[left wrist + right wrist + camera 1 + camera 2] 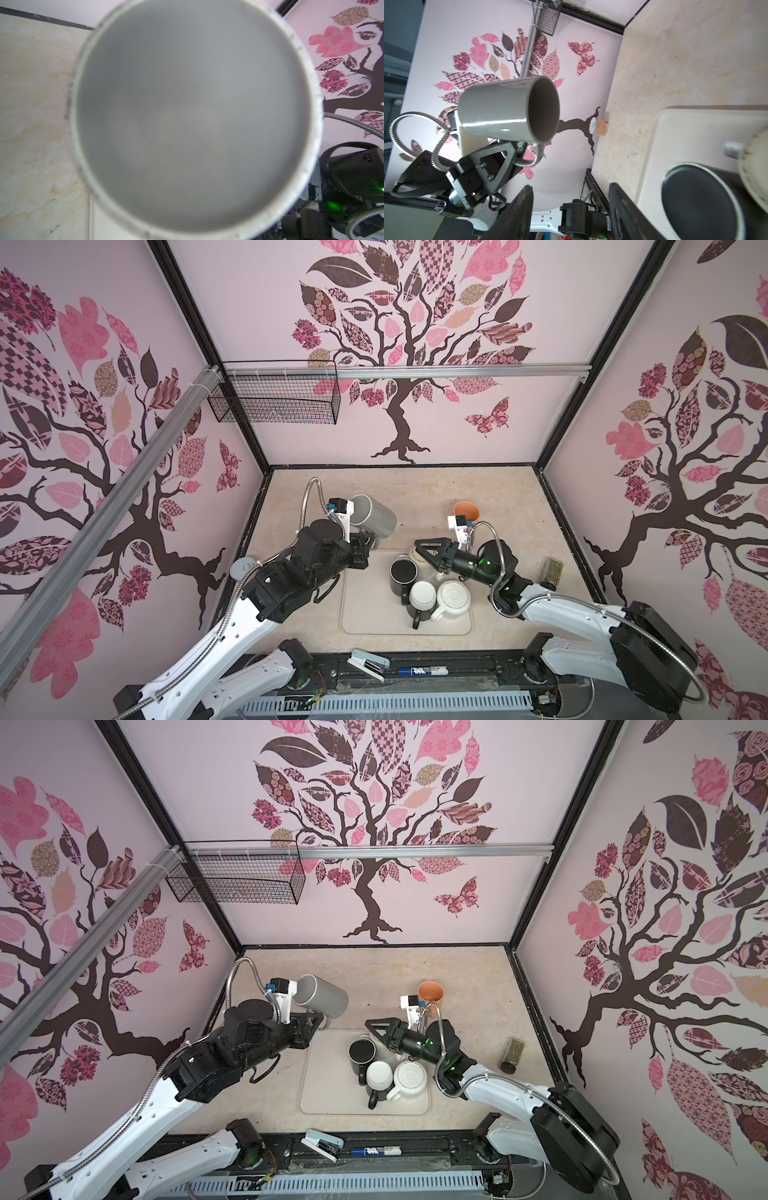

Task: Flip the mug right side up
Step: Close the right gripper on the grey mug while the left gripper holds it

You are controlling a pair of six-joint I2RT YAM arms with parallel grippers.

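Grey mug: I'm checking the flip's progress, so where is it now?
In both top views the grey mug hangs on its side, left of centre, held by its handle in the left gripper, beyond the far left corner of the tray.

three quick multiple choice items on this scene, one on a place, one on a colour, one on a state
1. Where is the orange cup?
A. on the table, beyond the tray
B. on the tray
C. inside another mug

2. What colour is the mug held by the left gripper?
A. black
B. grey
C. orange

3. How is that mug now?
A. upside down on the table
B. upright on the tray
C. in the air, lying sideways

Answers:
1 A: in both top views the cup stands on bare table past the tray's far edge.
2 B: its wall and inside both look grey.
3 C: the right wrist view shows it sideways and clear of the table, with the gripper shut on its handle.
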